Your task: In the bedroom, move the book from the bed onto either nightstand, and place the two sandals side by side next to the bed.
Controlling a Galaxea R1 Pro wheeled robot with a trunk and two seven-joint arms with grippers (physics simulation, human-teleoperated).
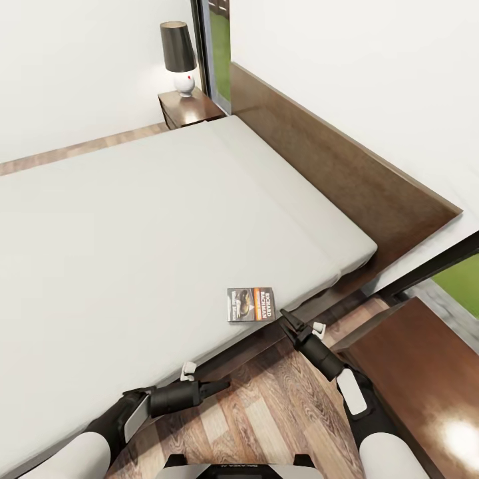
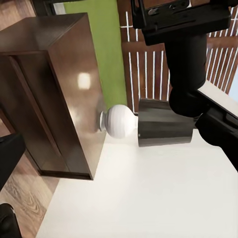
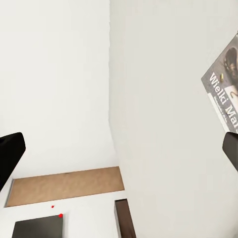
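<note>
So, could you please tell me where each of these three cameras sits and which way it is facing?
Head view: from the robot's head, looking down over the bed, the book and the far nightstand; both arms show, left hand and right hand.
Left wrist view: on the left arm, facing the near nightstand and its lamp; the right arm crosses it.
Right wrist view: on the right arm, looking along the mattress at the book.
Shared: the head and right wrist views both show the book.
</note>
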